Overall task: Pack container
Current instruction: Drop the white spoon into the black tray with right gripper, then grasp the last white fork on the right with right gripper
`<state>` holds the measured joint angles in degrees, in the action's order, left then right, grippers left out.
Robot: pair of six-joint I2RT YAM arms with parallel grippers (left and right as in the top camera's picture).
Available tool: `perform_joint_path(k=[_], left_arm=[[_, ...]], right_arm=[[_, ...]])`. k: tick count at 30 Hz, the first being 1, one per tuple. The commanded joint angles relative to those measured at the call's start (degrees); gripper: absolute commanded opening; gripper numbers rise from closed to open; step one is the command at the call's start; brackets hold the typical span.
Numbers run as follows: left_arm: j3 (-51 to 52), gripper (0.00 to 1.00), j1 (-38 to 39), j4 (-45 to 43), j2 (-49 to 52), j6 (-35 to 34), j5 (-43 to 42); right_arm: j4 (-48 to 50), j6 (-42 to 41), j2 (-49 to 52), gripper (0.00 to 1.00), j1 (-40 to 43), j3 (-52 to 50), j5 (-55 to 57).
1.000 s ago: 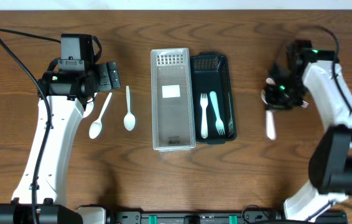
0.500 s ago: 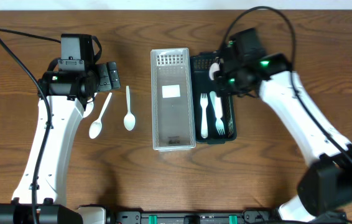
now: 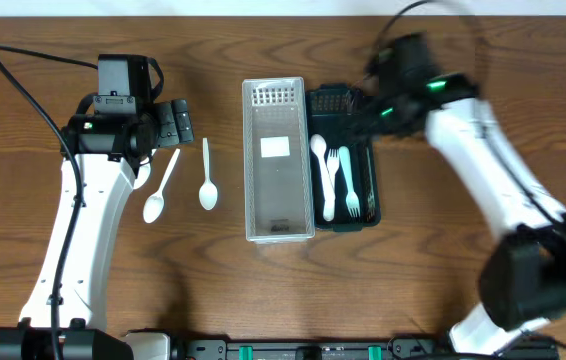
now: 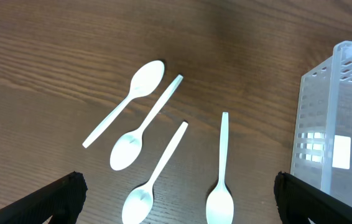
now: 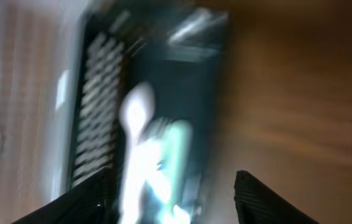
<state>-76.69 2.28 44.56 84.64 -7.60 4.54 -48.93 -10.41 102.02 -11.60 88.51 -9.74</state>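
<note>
1. Wooden table (image 3: 413,285) carries everything; the right gripper (image 5: 175,198) shows its jaws apart and empty in a blurred wrist view, over the dark tray (image 3: 372,160).
2. One white spoon (image 3: 317,149) lies in that tray beside two forks (image 3: 351,190); this looks like the release step.
3. The left gripper (image 4: 182,202) hangs with jaws wide apart above four loose spoons (image 4: 222,162); next, I judge, one must be fetched.

Spoon (image 3: 317,148) dropped into dark tray (image 3: 372,190); right jaws parted.

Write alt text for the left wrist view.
Four white plastic spoons lie scattered on a dark wooden table, a clear perforated bin at the right edge. The left gripper is open, its tips in the bottom corners.
</note>
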Motion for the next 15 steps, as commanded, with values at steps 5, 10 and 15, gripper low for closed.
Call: perform_joint_path(k=[5,10,15], left_arm=[[-0.98,0.98,-0.28,0.00,0.50,0.50,0.63],[-0.98,0.98,-0.28,0.00,0.50,0.50,0.63],[-0.98,0.98,-0.28,0.00,0.50,0.50,0.63]], right_arm=[[-0.04,11.17,-2.38,0.77,17.05,0.31,6.27],[-1.38,27.54,1.68,0.73,22.97,-0.81,4.92],[-1.95,40.65,6.62,0.79,23.96,-0.85,3.65]])
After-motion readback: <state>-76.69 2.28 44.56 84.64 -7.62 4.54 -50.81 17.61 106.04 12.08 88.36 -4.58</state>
